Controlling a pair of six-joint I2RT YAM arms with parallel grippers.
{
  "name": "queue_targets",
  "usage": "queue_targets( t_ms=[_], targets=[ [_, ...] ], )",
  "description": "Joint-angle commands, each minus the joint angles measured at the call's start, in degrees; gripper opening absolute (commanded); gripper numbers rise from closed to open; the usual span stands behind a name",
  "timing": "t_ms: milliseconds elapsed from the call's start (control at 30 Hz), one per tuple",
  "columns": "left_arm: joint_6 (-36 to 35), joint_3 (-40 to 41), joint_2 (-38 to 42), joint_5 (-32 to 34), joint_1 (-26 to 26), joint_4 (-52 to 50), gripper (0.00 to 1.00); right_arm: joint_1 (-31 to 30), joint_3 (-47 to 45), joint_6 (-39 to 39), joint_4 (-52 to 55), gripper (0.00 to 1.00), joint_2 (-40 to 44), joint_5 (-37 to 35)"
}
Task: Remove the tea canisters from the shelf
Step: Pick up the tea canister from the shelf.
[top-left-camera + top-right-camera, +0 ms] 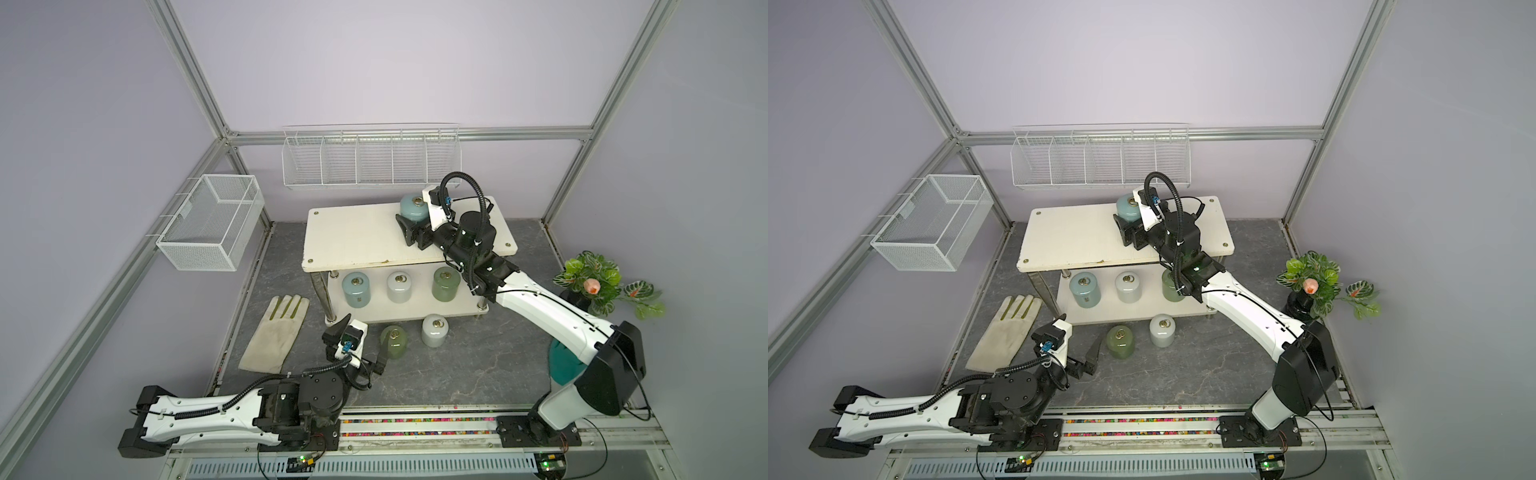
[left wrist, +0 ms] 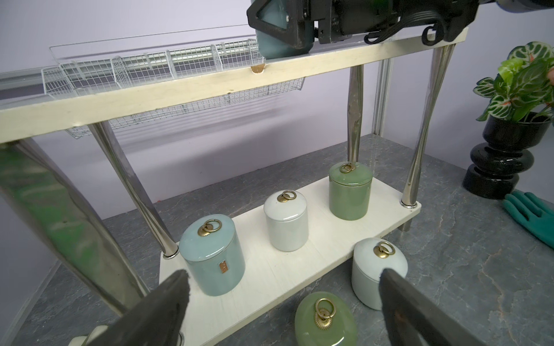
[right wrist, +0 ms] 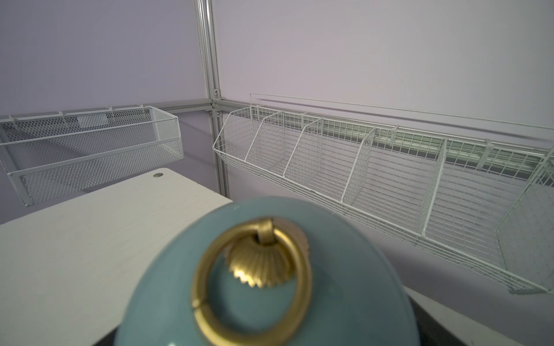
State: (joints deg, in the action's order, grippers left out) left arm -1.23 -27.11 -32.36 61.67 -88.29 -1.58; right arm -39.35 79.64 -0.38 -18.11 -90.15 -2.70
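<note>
The cream two-tier shelf [image 1: 353, 237] stands mid-table. On its top board, back right, a pale blue tea canister [image 1: 411, 206] stands with my right gripper [image 1: 415, 220] shut on it; its lid [image 3: 269, 284] fills the right wrist view and hides the jaws. The lower tier [image 2: 269, 269] holds a pale blue canister [image 2: 212, 254], a white one [image 2: 286, 224] and an olive one [image 2: 349, 191]. Down on the table in front of the shelf stand an olive canister [image 1: 392, 340] and a white canister [image 1: 435, 330]. My left gripper [image 2: 284, 272] is open and holds nothing, just left of the olive one.
A beige glove [image 1: 276, 336] lies left of the shelf. A teal glove [image 2: 530, 212] and a plant in a black pot [image 1: 598, 278] are at the right. A white wire rack [image 1: 370, 160] hangs on the back wall, a mesh basket [image 1: 212, 222] on the left wall.
</note>
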Motion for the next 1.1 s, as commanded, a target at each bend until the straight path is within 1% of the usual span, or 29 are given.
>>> queue_targets(
  t_ms=[0, 33, 267, 500, 600, 733, 900, 1067],
  targets=[
    [1.0, -0.8, 0.8, 0.2, 0.9, -0.3, 1.00, 0.4, 0.9, 0.7, -2.4, 0.98, -0.9, 0.4],
    [1.2, -0.7, 1.0, 0.1, 1.1, -0.4, 1.00, 0.4, 1.0, 0.6, -2.2, 1.00, -0.9, 0.4],
    [1.8, -0.4, 1.2, -0.5, 1.6, -0.5, 1.00, 0.3, 0.9, 0.3, -1.7, 0.77, -0.5, -0.3],
    [2.0, -0.2, 1.1, -0.5, 1.9, -0.6, 1.00, 0.4, 0.3, 0.3, -1.8, 0.66, 0.2, 0.5],
    [2.0, 0.0, 1.0, -0.6, 2.2, -0.2, 1.00, 0.3, -0.3, 0.3, -1.7, 0.65, 1.7, 1.1],
    [2.3, 0.2, 0.6, -1.2, 3.2, 0.2, 1.00, -0.3, -0.1, -0.5, 1.1, 0.65, 4.6, 1.0],
    [4.1, 0.3, -1.1, -3.0, 5.4, 0.0, 1.00, -1.7, -1.2, -3.2, 4.0, 0.65, 9.5, -0.5],
    [5.3, 0.3, -2.4, -5.3, 7.1, 0.8, 1.00, -2.6, -4.5, -4.5, 5.7, 0.64, 14.4, -1.7]
  ],
)
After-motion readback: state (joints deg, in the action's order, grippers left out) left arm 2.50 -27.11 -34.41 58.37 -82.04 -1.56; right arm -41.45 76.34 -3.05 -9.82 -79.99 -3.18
